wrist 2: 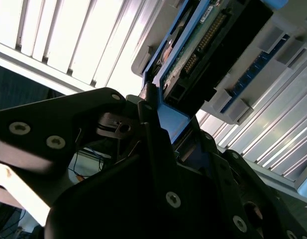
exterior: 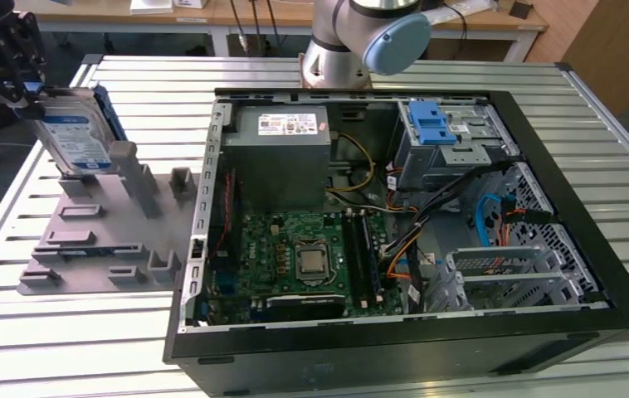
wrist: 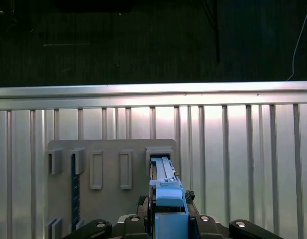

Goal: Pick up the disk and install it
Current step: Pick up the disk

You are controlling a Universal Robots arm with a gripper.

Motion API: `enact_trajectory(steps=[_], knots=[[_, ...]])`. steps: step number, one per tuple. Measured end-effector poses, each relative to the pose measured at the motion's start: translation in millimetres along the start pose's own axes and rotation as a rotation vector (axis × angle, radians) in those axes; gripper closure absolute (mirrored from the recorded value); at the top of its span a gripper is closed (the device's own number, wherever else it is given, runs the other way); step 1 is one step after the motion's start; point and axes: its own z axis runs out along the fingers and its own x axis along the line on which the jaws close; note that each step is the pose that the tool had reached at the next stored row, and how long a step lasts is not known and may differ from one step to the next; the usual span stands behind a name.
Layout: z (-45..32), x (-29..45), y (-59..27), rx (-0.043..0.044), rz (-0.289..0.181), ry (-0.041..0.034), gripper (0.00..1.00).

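gripper (exterior: 29,86) clamped on the disk (exterior: 76,133) by its top edge; disk upright at grey fixture (exterior: 93,240); blue-and-white label shows, print unreadable.

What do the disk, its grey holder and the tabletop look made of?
By look: the disk has a silver metal body with a dull sheen and a paper-like label; its blue side rail seems matte moulded plastic. The grey holder: matte, uniform grey, probably plastic. The table: ribbed reflective slats, likely aluminium.

Bright room light; glare on table (wrist 2: 58,45) slats; computer case (exterior: 403,348) shadowed.
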Motion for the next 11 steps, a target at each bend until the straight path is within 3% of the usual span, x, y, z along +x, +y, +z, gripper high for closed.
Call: enact_trajectory(steps=[11], knots=[[-6.2, -0.1, 0.1, -0.0001, 0.0, 0.0001, 0.64]])
